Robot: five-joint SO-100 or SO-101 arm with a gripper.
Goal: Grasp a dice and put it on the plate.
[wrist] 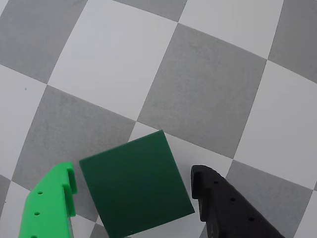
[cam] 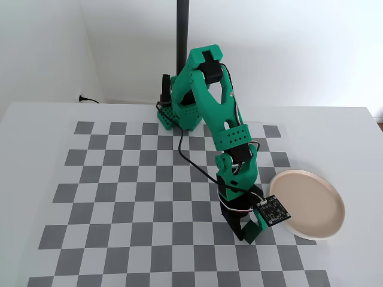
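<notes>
Dice (wrist: 134, 187) sits squarely between your open jaws, held by neither; close straight onto it.

White walls (cam: 287, 48) meet in the far left corner; a dark pole (cam: 182, 30) rises behind the white table (cam: 36, 131) with its grey checkered mat (cam: 119, 197)

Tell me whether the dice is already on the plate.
No: in the wrist view the dice sits on the checkerboard between the open gripper fingers, while the plate in the fixed view is empty.
</notes>
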